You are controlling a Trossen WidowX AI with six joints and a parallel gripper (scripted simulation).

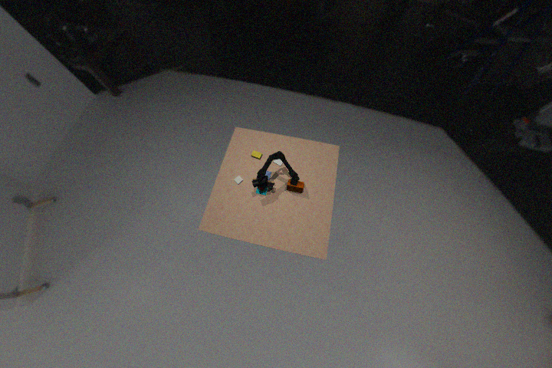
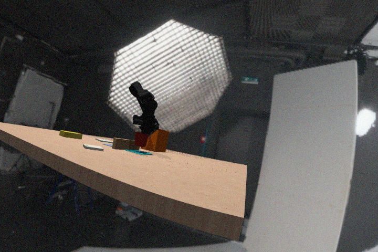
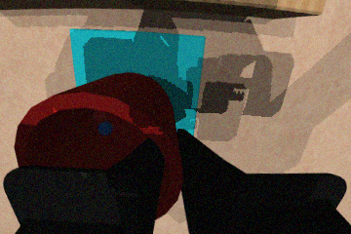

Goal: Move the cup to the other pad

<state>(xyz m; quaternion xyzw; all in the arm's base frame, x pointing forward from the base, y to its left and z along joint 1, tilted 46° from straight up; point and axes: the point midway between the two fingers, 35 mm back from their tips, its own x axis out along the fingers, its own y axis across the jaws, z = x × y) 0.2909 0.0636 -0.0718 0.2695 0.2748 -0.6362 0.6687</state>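
Observation:
A dark red cup [image 3: 76, 146] [image 2: 140, 138] stands upright with a blue marble [image 3: 104, 128] inside it. My gripper [image 3: 171, 135] [image 2: 145, 129] [image 1: 262, 184] is shut on the cup's right wall. The cup is low over the near part of the cyan pad [image 3: 135, 51] [image 2: 139, 152] [image 1: 263, 192]. I cannot tell whether its base touches the pad. A light blue pad [image 1: 268, 174] [image 2: 107, 145] lies further back behind a wooden block. In the top view the arm hides the cup.
A wooden block [image 3: 242, 6] [image 2: 124, 143] lies just beyond the cyan pad. The arm's orange base [image 2: 157, 140] [image 1: 294, 185] stands to the right. A yellow block [image 1: 256, 154] [image 2: 70, 134] and a white block [image 1: 238, 179] [image 2: 93, 146] lie to the left on the table [image 1: 285, 225].

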